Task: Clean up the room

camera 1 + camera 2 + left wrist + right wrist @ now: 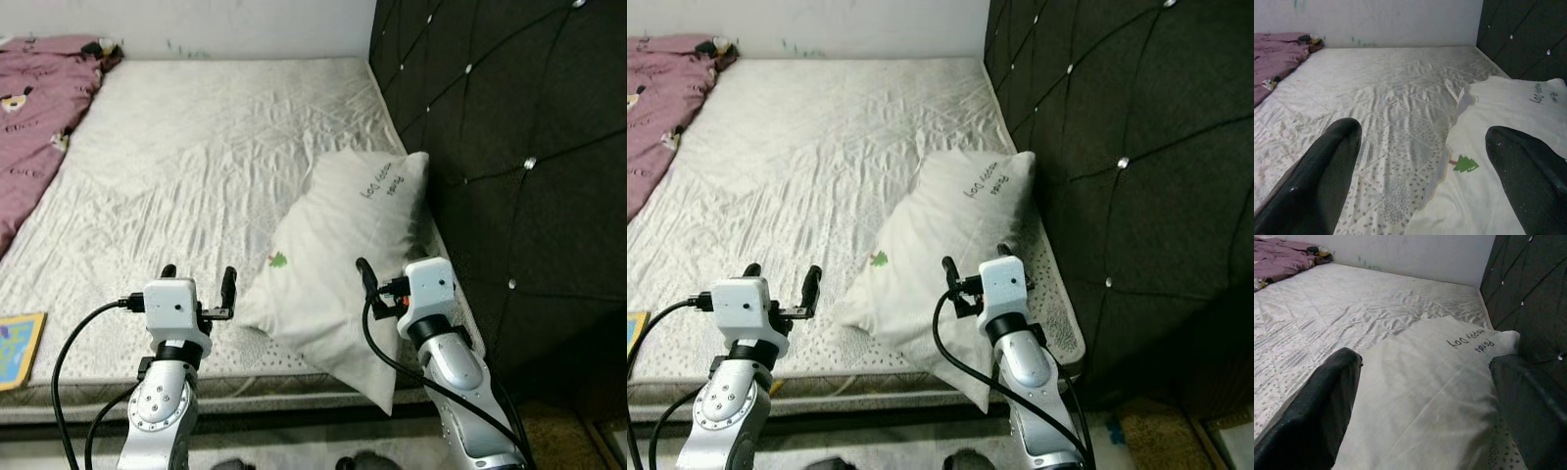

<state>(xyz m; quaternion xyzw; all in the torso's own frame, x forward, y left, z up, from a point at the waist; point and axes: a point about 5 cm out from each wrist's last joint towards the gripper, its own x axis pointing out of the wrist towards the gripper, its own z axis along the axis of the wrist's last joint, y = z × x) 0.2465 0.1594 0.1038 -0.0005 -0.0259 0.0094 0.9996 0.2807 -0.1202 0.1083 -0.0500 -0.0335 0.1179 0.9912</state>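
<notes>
Right gripper [392, 284] — seemingly over pillow [343, 255] | left gripper [199, 284] beside

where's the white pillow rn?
The white pillow with a small green tree print lies on the mattress's right side in the head views, against the dark tufted headboard, between both open grippers.

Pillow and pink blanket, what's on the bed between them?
Nothing but bare, wrinkled mattress between the white pillow and the pink blanket, as the left eye view shows.

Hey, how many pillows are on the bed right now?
1: a white fabric pillow with a small green tree print lies by the dark headboard. The crumpled pink blanket might hide others.
</notes>
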